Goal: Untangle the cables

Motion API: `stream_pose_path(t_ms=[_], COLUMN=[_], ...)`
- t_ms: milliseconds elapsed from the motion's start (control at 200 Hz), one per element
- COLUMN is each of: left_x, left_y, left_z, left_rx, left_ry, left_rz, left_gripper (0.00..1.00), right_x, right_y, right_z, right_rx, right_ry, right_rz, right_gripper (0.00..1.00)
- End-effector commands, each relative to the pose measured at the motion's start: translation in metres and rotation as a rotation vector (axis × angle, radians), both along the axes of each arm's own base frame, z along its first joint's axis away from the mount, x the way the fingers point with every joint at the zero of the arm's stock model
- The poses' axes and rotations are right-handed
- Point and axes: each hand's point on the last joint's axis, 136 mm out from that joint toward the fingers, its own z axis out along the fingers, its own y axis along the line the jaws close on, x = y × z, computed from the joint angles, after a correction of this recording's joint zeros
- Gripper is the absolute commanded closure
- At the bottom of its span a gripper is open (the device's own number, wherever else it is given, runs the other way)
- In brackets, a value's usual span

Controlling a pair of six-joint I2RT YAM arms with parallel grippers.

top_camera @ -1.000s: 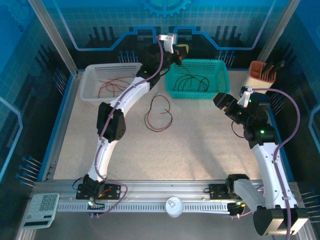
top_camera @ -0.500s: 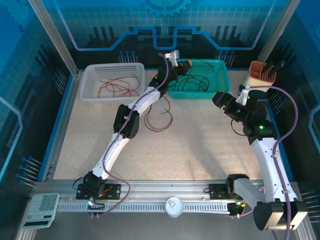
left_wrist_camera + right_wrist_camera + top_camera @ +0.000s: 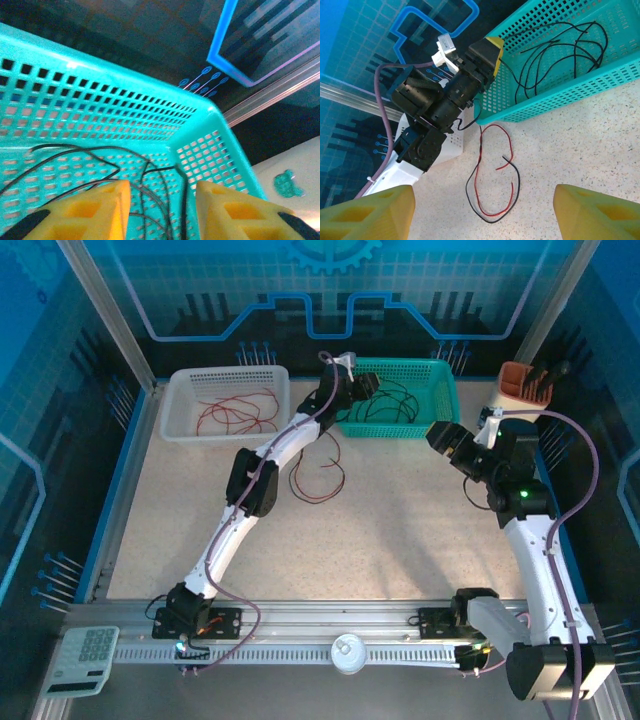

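"Three lots of cables, by my count. Where does each one lie?"

"Take the teal basket [image 3: 441,392] as the mark. The black cables [image 3: 388,400] lie in loose loops on its floor. The red cables [image 3: 235,416] sit in the white basket [image 3: 172,406], well to the left of the teal one as the top camera sees it. The last lot, a red and black pair [image 3: 318,470], lies tangled on the worktop [image 3: 400,530] just in front of the teal basket's near left corner."

"And the left tool [image 3: 161,194]?"

"It reaches over the left end of the teal basket, pointing nearly level across the basket. Its yellow fingers [image 3: 95,205] stand apart, released, with nothing pinched between them (black loops run across the floor below the gap, but I cannot tell whether either finger touches them)."

"What about the right tool [image 3: 484,201]?"

"It is off the near right corner of the teal basket, above the bare worktop and facing toward the basket. Its fingers are spread wide at either side of its own camera's view, and it grips nothing. The tangled pair shows between them, but lying flat on the worktop farther off."

"Does any cable hang over the teal basket's wall?"

"Hard to say. The black loops look to be inside it."
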Motion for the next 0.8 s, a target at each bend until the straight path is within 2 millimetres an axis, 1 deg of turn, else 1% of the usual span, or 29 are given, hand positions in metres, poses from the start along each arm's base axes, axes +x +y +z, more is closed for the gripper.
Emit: stream_pose_path(t_ms=[0, 75, 120, 150, 270, 455, 560, 640, 700, 795], left_x=[-0.003, -0.006, -0.008, -0.009, -0.016, -0.030, -0.039, -0.045, -0.049, -0.058], left_y=[0.014, 0.014, 0.017, 0.020, 0.034, 0.049, 0.064, 0.075, 0.080, 0.084], left_z=[0.051, 0.066, 0.072, 0.077, 0.087, 0.089, 0.088, 0.093, 0.100, 0.121], left_rx=[0.013, 0.029, 0.056, 0.079, 0.166, 0.293, 0.388, 0.454, 0.482, 0.503], left_ry=[-0.038, -0.058, -0.057, -0.054, -0.033, 0.007, 0.035, 0.041, 0.030, -0.007], left_rz=[0.028, 0.016, 0.023, 0.032, 0.067, 0.072, 0.096, 0.112, 0.114, 0.106], left_gripper=[0.53, 0.48, 0.43, 0.42, 0.33, 0.31, 0.31, 0.29, 0.28, 0.28], right_x=[0.003, 0.002, 0.002, 0.002, 0.002, 0.003, 0.004, 0.004, 0.004, 0.004], right_y=[-0.004, -0.005, -0.005, -0.006, -0.006, -0.005, -0.004, -0.004, -0.003, -0.003], right_z=[0.017, 0.021, 0.023, 0.024, 0.031, 0.040, 0.044, 0.045, 0.047, 0.049], right_rx=[-0.011, -0.014, -0.021, -0.024, -0.025, -0.010, -0.005, -0.002, 0.004, 0.009], right_ry=[-0.045, -0.052, -0.055, -0.057, -0.072, -0.099, -0.109, -0.113, -0.118, -0.123], right_rz=[-0.006, -0.009, -0.011, -0.012, -0.013, -0.013, -0.010, -0.009, -0.008, -0.006], right_gripper=[0.26, 0.26, 0.26, 0.26, 0.26, 0.26, 0.26, 0.26, 0.25, 0.25])
